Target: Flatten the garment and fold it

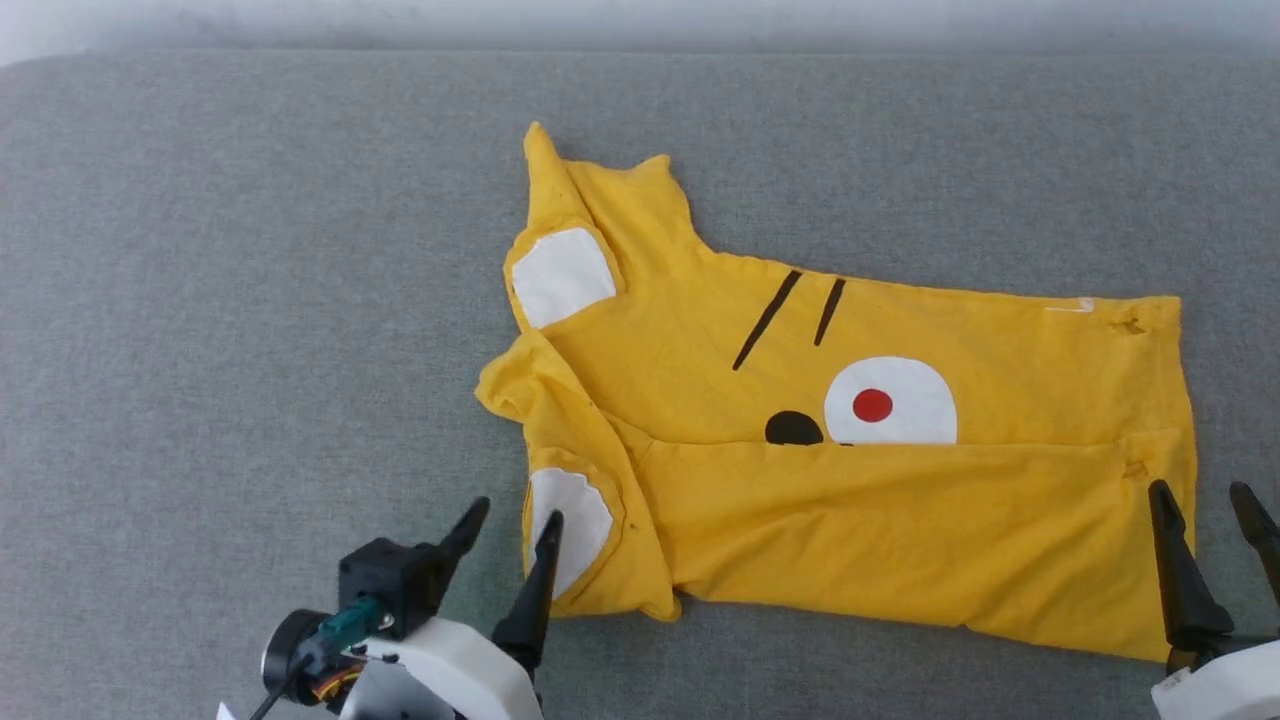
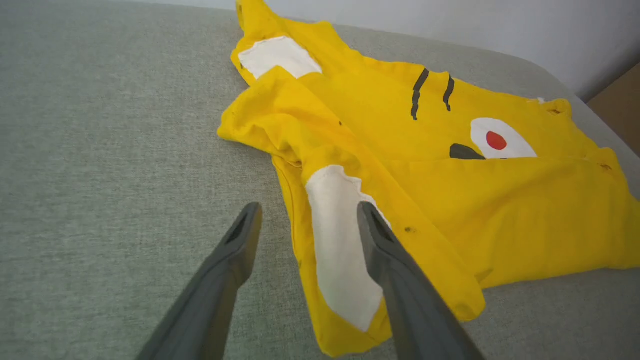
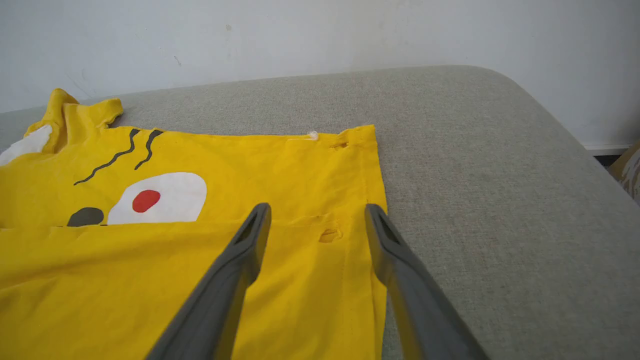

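The garment [image 1: 900, 500], a bright yellow T-shirt with a tiger face print, lies on the grey cushion with its near half folded up over the face, so one white eye patch with a red dot still shows. My left gripper [image 1: 515, 515] hangs open just above the near left sleeve, its fingers on either side of the white ear patch [image 2: 340, 240]. My right gripper [image 1: 1200, 495] is open over the garment's near right corner [image 3: 325, 260], with nothing held between the fingers. The far sleeve [image 1: 560, 270] is rumpled.
The grey cushion [image 1: 250, 300] stretches wide to the left and beyond the garment. Its rounded right edge [image 3: 575, 150] drops off near a pale wall [image 3: 300, 35]. A brown box corner [image 2: 620, 105] shows past that edge.
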